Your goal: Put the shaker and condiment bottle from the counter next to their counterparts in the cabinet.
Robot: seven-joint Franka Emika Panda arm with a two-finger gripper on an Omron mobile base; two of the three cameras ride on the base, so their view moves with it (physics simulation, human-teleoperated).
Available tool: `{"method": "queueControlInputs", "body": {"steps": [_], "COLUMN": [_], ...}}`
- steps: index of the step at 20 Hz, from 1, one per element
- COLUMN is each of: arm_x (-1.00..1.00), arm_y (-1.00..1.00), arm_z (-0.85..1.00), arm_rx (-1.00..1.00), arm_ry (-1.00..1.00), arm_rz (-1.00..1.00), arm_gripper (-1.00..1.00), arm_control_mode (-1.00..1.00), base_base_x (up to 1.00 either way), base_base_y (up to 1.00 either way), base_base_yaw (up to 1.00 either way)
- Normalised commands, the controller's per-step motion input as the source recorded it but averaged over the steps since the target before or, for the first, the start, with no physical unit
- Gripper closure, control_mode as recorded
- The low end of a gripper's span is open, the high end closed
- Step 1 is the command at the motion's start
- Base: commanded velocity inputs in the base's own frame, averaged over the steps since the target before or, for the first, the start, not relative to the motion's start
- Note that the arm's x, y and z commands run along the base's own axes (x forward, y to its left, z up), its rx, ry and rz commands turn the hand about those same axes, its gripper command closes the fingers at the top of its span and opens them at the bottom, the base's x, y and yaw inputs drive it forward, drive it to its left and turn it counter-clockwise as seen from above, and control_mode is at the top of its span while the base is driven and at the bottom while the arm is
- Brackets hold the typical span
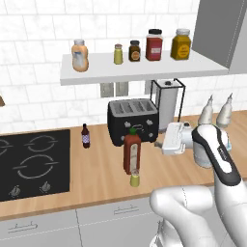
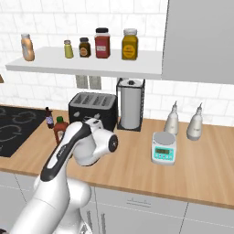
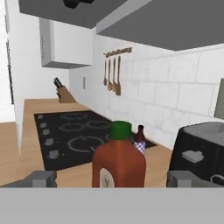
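Shaker (image 1: 135, 179) stands nearest the counter (image 1: 96, 178) edge, just in front of the sauce bottle (image 1: 131, 150). Gripper (image 3: 111, 178) spread wide, holding nothing, fingertips (image 3: 41, 178) still short of the bottle, not touching. Behind: small dark bottle (image 1: 85, 136), toaster (image 1: 132, 120). Up on the shelf (image 1: 140, 68): orange bottle (image 1: 79, 55), second shaker (image 1: 118, 54).

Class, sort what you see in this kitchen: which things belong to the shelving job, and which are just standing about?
Belong to the job:
condiment bottle
shaker
orange bottle on the cabinet
shelf shaker
counter

Just standing about:
toaster
paper towel roll
kitchen scale
small dark bottle
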Motion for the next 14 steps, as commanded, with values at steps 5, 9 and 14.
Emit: {"method": "queueControlInputs", "body": {"steps": [5, 9, 14], "arm_x": [0.38, 0.11, 0.00], "arm_y": [0.00, 0.04, 0.26], "arm_z": [-0.35, -0.05, 0.00], "arm_rx": [0.00, 0.00, 0.00], "arm_ry": [-0.04, 0.00, 0.00], "arm_rz": [0.00, 0.00, 0.00], "arm_gripper": [-1.00, -1.00, -1.00], "arm_control_mode": [-1.00, -1.00, -1.00], "base_base_x": [0.00, 0.00, 0.00], "base_base_y": [0.00, 0.00, 0.00], "base_base_yaw": [0.00, 0.00, 0.00]}}
